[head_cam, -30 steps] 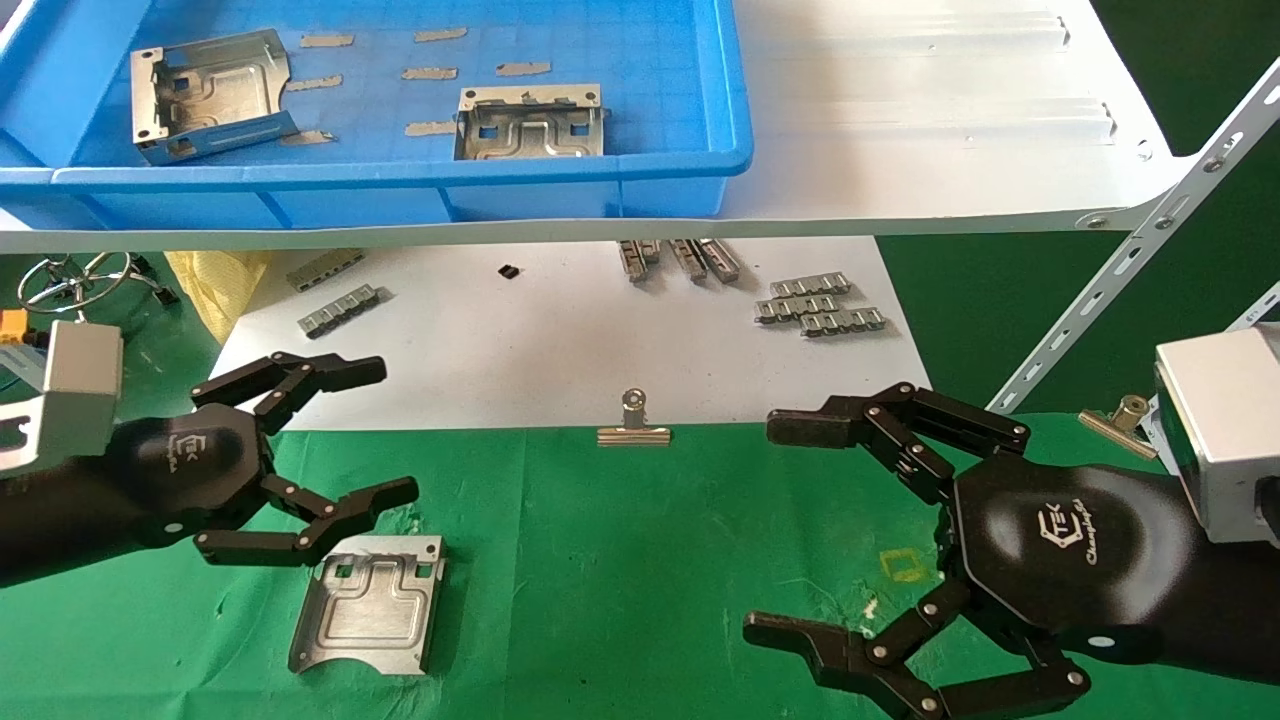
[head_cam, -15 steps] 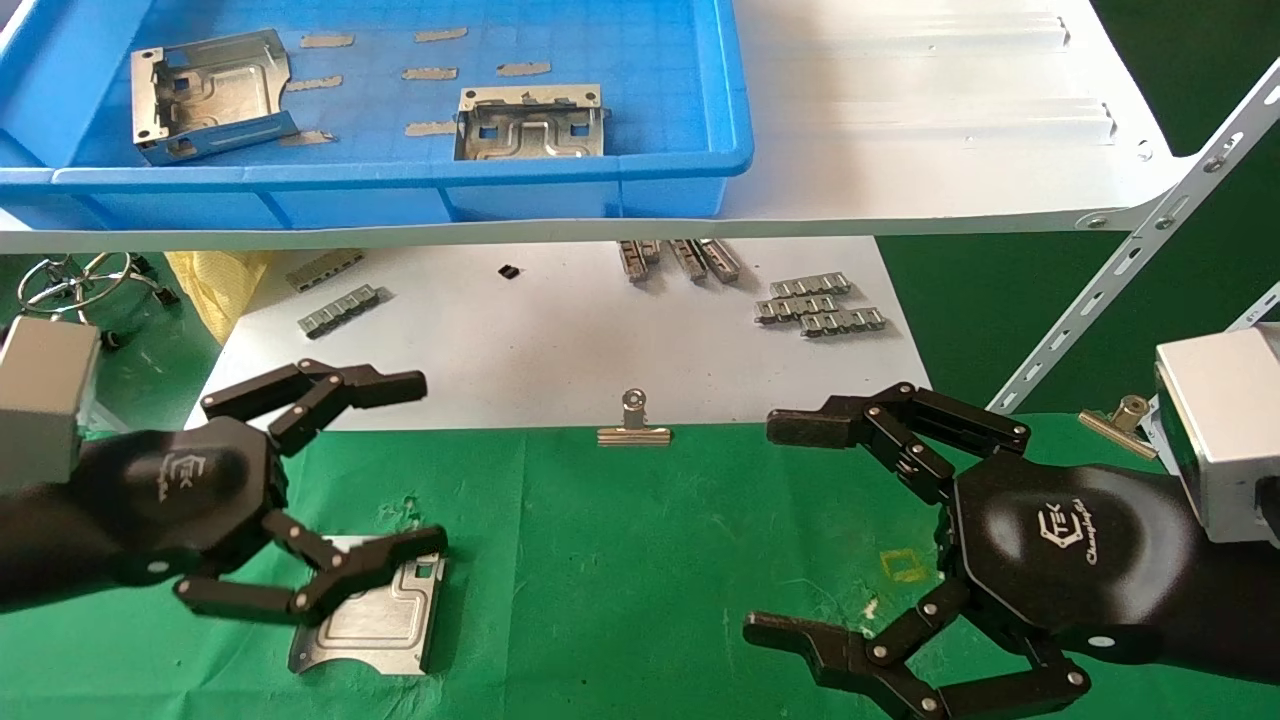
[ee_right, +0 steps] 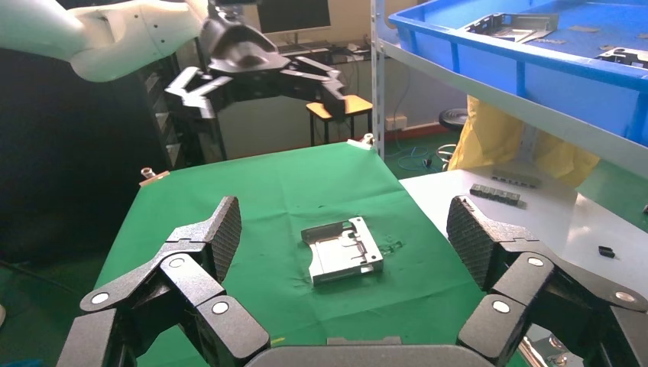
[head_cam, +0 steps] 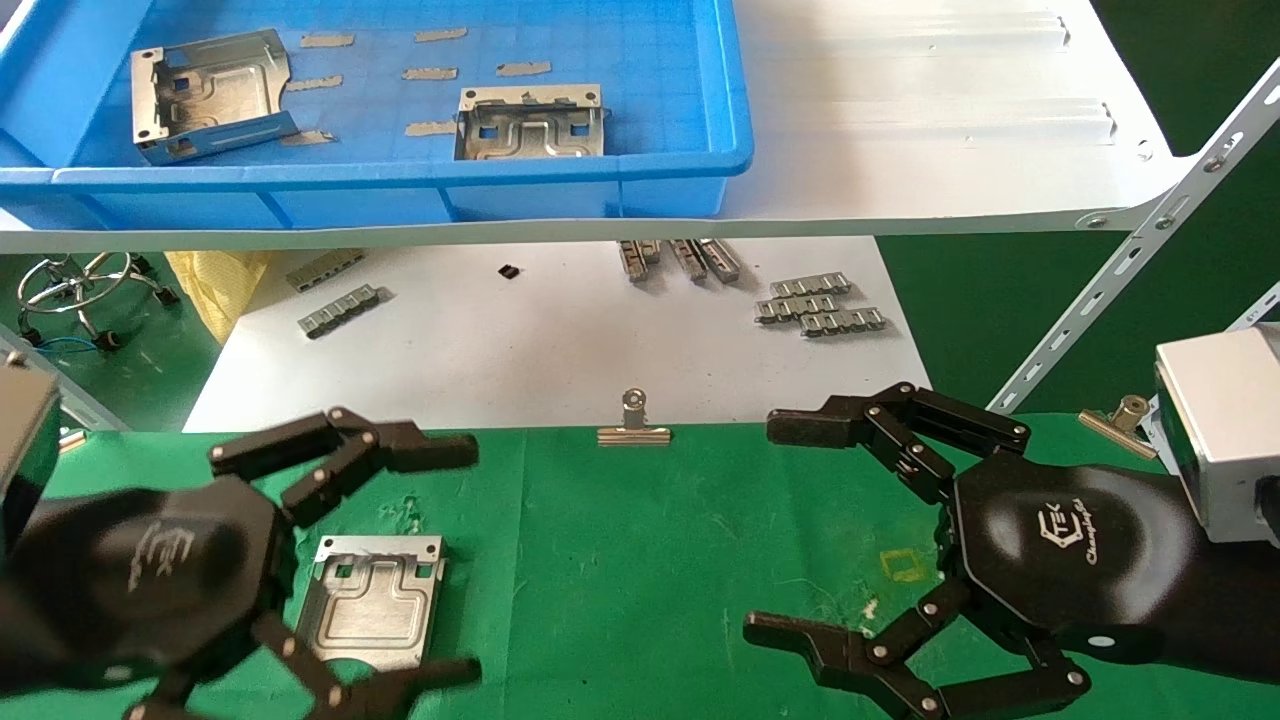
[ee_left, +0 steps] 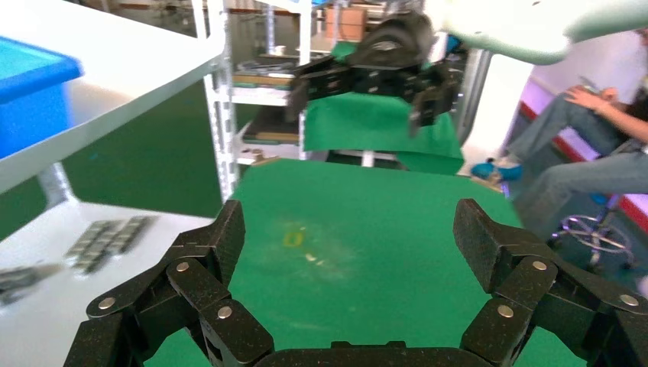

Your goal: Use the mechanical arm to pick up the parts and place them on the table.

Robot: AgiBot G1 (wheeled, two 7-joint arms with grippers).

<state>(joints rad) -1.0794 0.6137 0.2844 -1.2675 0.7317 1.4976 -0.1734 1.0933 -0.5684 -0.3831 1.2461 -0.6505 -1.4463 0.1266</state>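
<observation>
One metal part lies flat on the green counter. The left hand hangs above it with its fingers spread wide and holds nothing, so this part looks put down. The right hand waits on the other side, also wide and holding nothing. Two more parts sit in the blue tray up on the white shelf. I think the next move is to reach up into the tray and close on one of them.
</observation>
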